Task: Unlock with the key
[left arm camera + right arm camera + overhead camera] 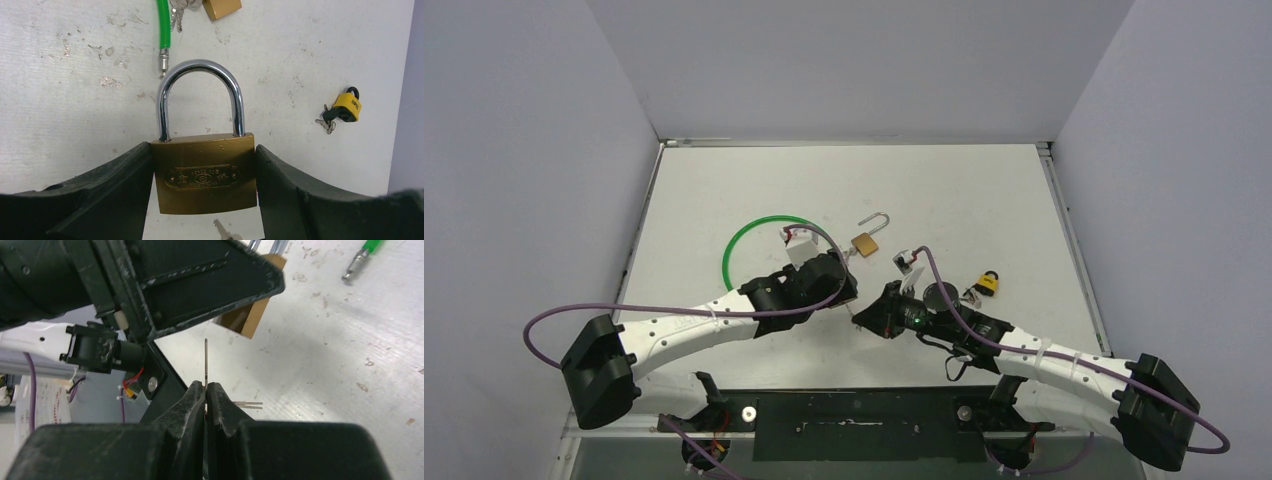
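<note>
Both arms are clad in white link shells (679, 328) joined by black joint housings (602, 368). A purple cable (654, 310) is routed back from each hand. The right hand (206, 390) is fitted with scuffed black fingers (186, 407); a green light (917, 322) is lit just behind it. Behind the left hand (849, 288), a red wire (134, 376) and a silver screw (151, 384) are seen.

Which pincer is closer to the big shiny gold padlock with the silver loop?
Left. The left pincer squeezes the big brass padlock with the steel shackle by both sides. The right pincer sits just short of its underside, pinching a thin metal key.
</note>
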